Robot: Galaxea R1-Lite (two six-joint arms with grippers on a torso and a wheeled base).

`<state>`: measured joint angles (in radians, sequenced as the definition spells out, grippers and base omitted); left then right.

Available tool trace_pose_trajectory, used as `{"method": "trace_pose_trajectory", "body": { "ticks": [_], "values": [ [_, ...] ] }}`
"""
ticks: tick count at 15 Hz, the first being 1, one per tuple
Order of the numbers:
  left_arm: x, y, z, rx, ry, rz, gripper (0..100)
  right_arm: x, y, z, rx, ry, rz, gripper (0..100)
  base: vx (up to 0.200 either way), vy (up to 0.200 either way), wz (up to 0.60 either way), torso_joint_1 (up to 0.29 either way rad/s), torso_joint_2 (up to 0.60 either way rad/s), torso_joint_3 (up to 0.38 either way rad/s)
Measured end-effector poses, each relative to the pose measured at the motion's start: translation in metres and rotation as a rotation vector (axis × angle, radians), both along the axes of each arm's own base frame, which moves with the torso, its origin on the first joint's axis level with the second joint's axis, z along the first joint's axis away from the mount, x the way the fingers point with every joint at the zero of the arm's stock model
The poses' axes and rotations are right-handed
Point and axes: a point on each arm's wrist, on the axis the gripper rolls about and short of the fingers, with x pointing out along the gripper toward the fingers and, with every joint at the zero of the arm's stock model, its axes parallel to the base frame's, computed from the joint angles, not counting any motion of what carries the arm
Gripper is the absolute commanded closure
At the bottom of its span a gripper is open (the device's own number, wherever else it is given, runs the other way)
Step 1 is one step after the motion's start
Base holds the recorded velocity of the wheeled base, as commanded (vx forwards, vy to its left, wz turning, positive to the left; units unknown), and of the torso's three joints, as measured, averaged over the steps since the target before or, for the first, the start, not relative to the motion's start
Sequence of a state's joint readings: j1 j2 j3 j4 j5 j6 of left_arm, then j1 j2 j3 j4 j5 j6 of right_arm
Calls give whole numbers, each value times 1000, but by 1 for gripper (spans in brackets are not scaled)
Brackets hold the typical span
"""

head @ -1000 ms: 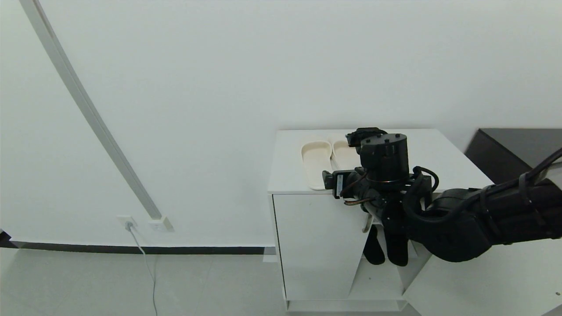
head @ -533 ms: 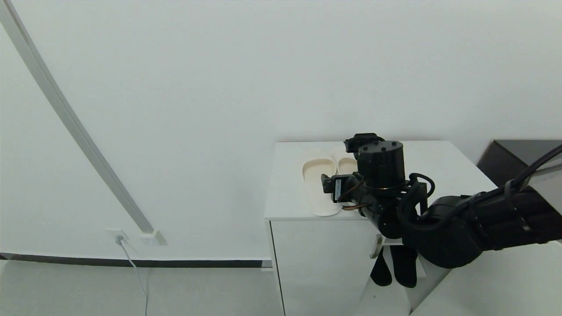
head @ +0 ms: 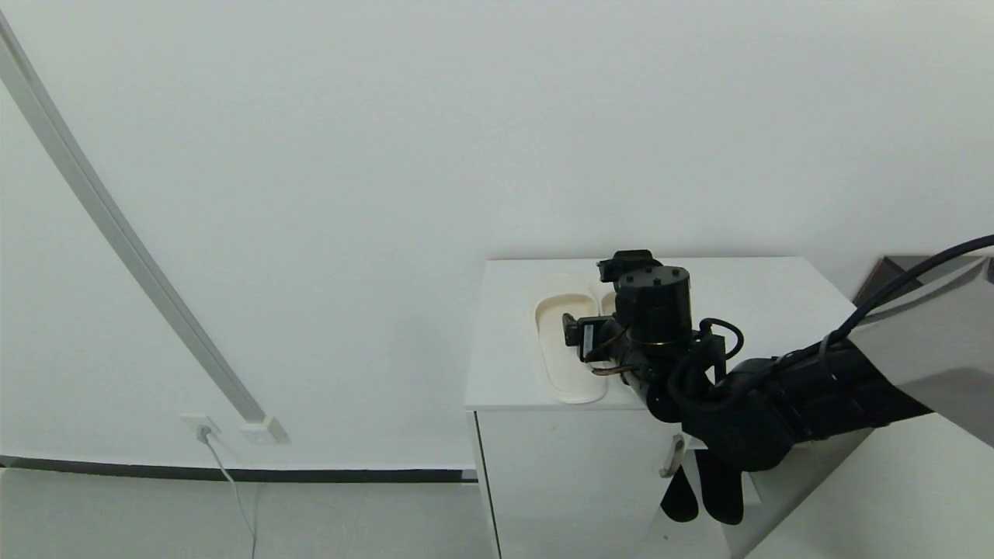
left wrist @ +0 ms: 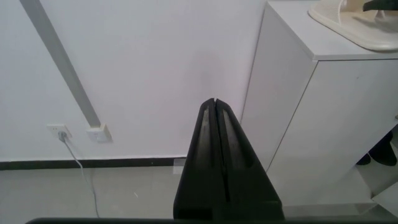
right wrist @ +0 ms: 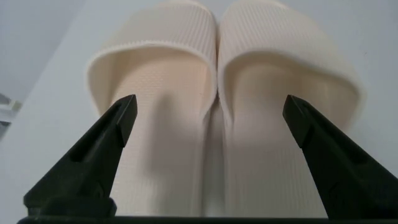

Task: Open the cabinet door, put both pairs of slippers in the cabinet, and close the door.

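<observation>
A pair of cream slippers (head: 567, 349) lies side by side on top of the white cabinet (head: 745, 295). My right gripper (right wrist: 208, 118) is open just above them, with one finger over each slipper (right wrist: 249, 93) and nothing held. A pair of black slippers (head: 703, 489) stands inside the cabinet's open right half, beside a door handle (head: 672, 456). The open door (head: 877, 497) swings out to the right. My left gripper (left wrist: 214, 107) is shut and empty, about as high as the cabinet top, in front of the cabinet and to its left.
The cabinet's left door (head: 567, 481) is closed. A grey conduit (head: 116, 233) runs diagonally down the wall to a socket with a cable (head: 200, 427). Bare floor lies left of the cabinet.
The head view has shifted, so the cabinet sits lower in the picture. My right arm has edged left and farther back over the cream slippers.
</observation>
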<state>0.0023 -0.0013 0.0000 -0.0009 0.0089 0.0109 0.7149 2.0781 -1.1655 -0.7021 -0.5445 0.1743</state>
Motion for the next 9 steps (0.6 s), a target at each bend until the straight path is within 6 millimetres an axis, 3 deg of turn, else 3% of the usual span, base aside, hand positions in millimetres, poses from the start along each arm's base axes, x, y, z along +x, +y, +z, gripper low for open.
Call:
{"method": "trace_pose_trajectory", "body": {
  "ticks": [8,9],
  "values": [
    [0,0,0,0,0,0,100,34,3,-13,2,-38,2,0,0,0,0,0,0,0],
    [0,0,0,0,0,0,100,36,3,-14,5,-41,1,100,0,0,0,0,0,0]
  ]
}}
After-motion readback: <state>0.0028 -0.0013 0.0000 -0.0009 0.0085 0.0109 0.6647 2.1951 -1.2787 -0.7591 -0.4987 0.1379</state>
